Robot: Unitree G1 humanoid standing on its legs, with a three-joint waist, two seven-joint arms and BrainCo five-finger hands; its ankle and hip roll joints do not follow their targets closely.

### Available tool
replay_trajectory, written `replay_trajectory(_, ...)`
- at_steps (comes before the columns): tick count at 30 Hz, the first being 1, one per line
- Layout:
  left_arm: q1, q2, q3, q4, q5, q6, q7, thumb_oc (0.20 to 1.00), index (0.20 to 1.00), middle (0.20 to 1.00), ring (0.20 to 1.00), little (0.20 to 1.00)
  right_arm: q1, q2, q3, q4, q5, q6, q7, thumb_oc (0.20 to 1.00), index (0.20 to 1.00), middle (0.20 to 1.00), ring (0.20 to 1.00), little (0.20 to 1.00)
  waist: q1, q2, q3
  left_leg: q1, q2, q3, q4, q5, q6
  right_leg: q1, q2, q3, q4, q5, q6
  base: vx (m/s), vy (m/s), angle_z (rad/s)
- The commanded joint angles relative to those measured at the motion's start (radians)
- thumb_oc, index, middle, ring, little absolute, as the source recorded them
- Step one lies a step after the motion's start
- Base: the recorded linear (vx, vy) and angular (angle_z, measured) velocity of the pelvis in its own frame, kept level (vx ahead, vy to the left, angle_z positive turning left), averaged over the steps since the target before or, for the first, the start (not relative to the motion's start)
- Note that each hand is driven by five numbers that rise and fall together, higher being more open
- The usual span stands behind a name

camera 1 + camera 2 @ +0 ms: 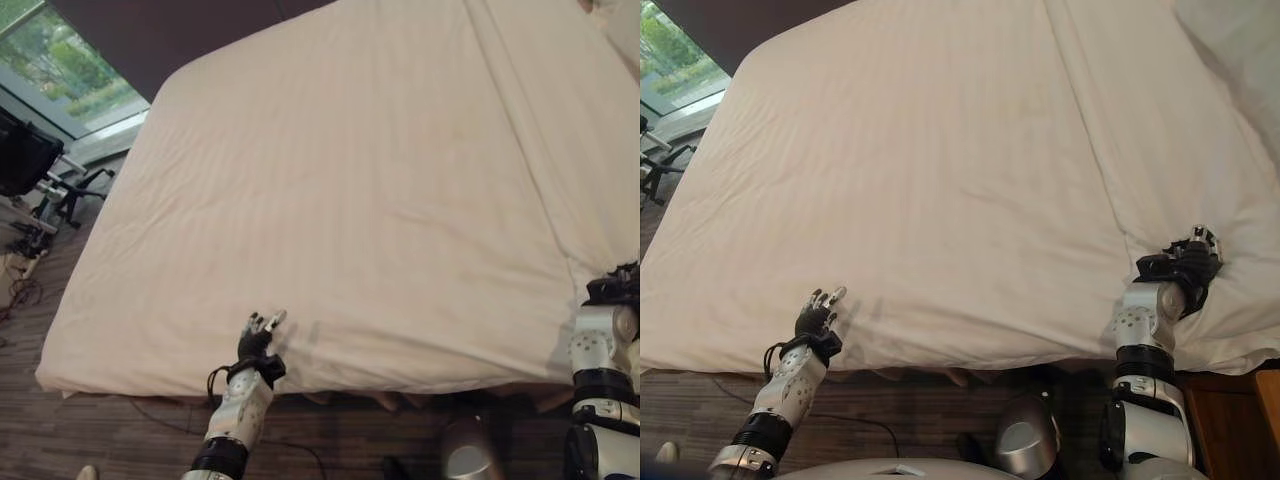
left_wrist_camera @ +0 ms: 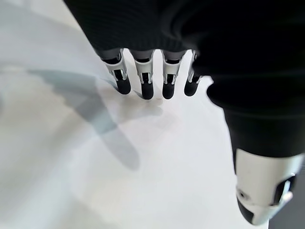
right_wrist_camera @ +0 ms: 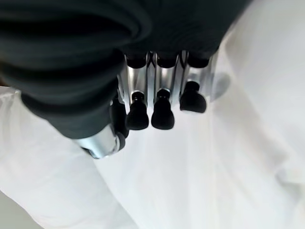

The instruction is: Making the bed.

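Observation:
A wide bed carries a cream striped cover (image 1: pixel 340 190), spread nearly flat. My left hand (image 1: pixel 258 337) hovers just above the cover's near edge, fingers (image 2: pixel 143 81) straight and open, holding nothing. On the right, a second layer of white bedding (image 1: pixel 1200 150) overlaps the cover along a long seam (image 1: pixel 1090 130). My right hand (image 1: pixel 1188 262) rests on that layer near the bed's front edge. Its fingers (image 3: pixel 162 112) are closed on the white cloth, gripping it.
A white pillow (image 1: pixel 1240 40) lies at the far right of the bed. A window (image 1: pixel 60 70) and a black chair (image 1: pixel 25 150) with gear stand off the bed's left side. Dark wood floor (image 1: pixel 120 430) runs along the near edge.

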Motion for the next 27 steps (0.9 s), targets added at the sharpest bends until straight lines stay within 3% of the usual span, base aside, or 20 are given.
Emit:
replay_trajectory(1, -0.013, 0.012, 0.014, 0.078, 0.003, -0.009, 0.016, 1.000, 1.000, 1.000, 1.000, 1.000, 0.260, 0.020, -0.117, 0.260, 0.049, 0.072, -0.064, 0.200, 0.200, 0.200, 0.200, 0.200, -0.088, 0.014, -0.015, -0.045, 0.100, -0.010, 0.012, 0.044, -0.056, 0.058, -0.068, 0.058, 0.020, -0.175, 0.054, -0.02, 0.054, -0.08)
replay_trajectory(4, -0.019, 0.014, 0.022, 0.082, 0.011, -0.007, 0.023, 1.000, 1.000, 1.000, 1.000, 1.000, 0.289, 0.019, -0.113, 0.287, 0.037, 0.094, -0.056, 0.200, 0.200, 0.200, 0.200, 0.200, -0.093, -0.003, -0.014, -0.036, 0.101, -0.004, 0.012, 0.041, -0.055, 0.061, -0.065, 0.063, 0.020, -0.171, 0.055, -0.01, 0.028, -0.13)
replay_trajectory(9, 0.001, 0.028, 0.052, 0.079, 0.021, 0.001, 0.032, 1.000, 1.000, 1.000, 1.000, 1.000, 0.373, 0.027, -0.127, 0.353, 0.023, 0.135, -0.034, 0.200, 0.200, 0.200, 0.200, 0.200, -0.078, -0.074, -0.020, -0.012, 0.109, 0.003, 0.012, 0.038, -0.053, 0.078, -0.052, 0.070, 0.020, -0.165, 0.056, -0.01, 0.013, -0.08)
replay_trajectory(12, 0.009, 0.032, 0.061, 0.072, 0.026, 0.002, 0.035, 1.000, 1.000, 1.000, 1.000, 1.000, 0.386, 0.029, -0.128, 0.374, 0.019, 0.146, -0.026, 0.200, 0.200, 0.200, 0.200, 0.200, -0.068, -0.098, -0.025, -0.005, 0.112, 0.006, 0.012, 0.036, -0.053, 0.084, -0.049, 0.071, 0.020, -0.162, 0.057, 0.00, 0.013, -0.03)
replay_trajectory(13, 0.023, 0.035, 0.074, 0.056, 0.023, -0.002, 0.043, 1.000, 1.000, 1.000, 1.000, 1.000, 0.398, 0.036, -0.125, 0.366, 0.017, 0.147, -0.020, 0.200, 0.200, 0.200, 0.200, 0.200, -0.053, -0.124, -0.032, 0.000, 0.115, 0.008, 0.012, 0.037, -0.053, 0.089, -0.045, 0.070, 0.020, -0.158, 0.058, 0.00, 0.018, -0.06)
replay_trajectory(15, 0.032, 0.037, 0.079, 0.045, 0.021, -0.004, 0.043, 1.000, 1.000, 1.000, 1.000, 1.000, 0.402, 0.037, -0.127, 0.376, 0.016, 0.151, -0.015, 0.200, 0.200, 0.200, 0.200, 0.200, -0.044, -0.138, -0.037, 0.004, 0.116, 0.007, 0.012, 0.037, -0.053, 0.093, -0.043, 0.071, 0.020, -0.157, 0.059, 0.00, 0.014, -0.16)
replay_trajectory(16, 0.043, 0.041, 0.086, 0.035, 0.023, -0.003, 0.043, 1.000, 1.000, 1.000, 1.000, 1.000, 0.402, 0.040, -0.125, 0.380, 0.021, 0.150, -0.015, 0.200, 0.200, 0.200, 0.200, 0.200, -0.029, -0.164, -0.045, 0.009, 0.120, 0.009, 0.012, 0.037, -0.053, 0.099, -0.039, 0.068, 0.020, -0.155, 0.060, 0.00, 0.030, -0.34)
replay_trajectory(22, 0.088, 0.049, 0.104, -0.067, 0.028, -0.009, 0.046, 1.000, 1.000, 1.000, 1.000, 1.000, 0.392, 0.042, -0.075, 0.284, -0.039, 0.152, -0.003, 0.200, 0.200, 0.200, 0.200, 0.200, 0.021, -0.237, -0.078, 0.017, 0.132, 0.002, 0.012, 0.040, -0.057, 0.116, -0.033, 0.056, 0.020, -0.146, 0.065, -0.01, 0.020, -0.22)
replay_trajectory(24, 0.094, 0.054, 0.106, -0.111, 0.049, -0.007, 0.048, 1.000, 1.000, 1.000, 1.000, 1.000, 0.386, 0.030, -0.012, 0.191, -0.135, 0.161, 0.008, 1.000, 1.000, 1.000, 1.000, 1.000, 0.038, -0.264, -0.091, 0.017, 0.134, 0.000, 0.012, 0.043, -0.058, 0.118, -0.028, 0.054, 0.020, -0.141, 0.066, -0.04, 0.011, -0.01)
replay_trajectory(25, 0.099, 0.059, 0.113, -0.155, 0.067, -0.009, 0.054, 1.000, 1.000, 1.000, 1.000, 1.000, 0.385, 0.025, 0.039, 0.122, -0.218, 0.174, 0.010, 1.000, 1.000, 1.000, 1.000, 1.000, 0.047, -0.281, -0.097, 0.019, 0.136, -0.003, 0.012, 0.044, -0.058, 0.122, -0.028, 0.051, 0.020, -0.138, 0.066, -0.03, 0.005, 0.02)
replay_trajectory(27, 0.107, 0.062, 0.113, -0.180, 0.089, -0.004, 0.054, 1.000, 1.000, 1.000, 1.000, 1.000, 0.384, 0.029, 0.050, 0.067, -0.243, 0.165, 0.005, 1.000, 1.000, 1.000, 1.000, 1.000, 0.053, -0.291, -0.106, 0.019, 0.137, -0.005, 0.012, 0.044, -0.058, 0.123, -0.026, 0.050, 0.020, -0.137, 0.066, 0.00, -0.002, 0.02)
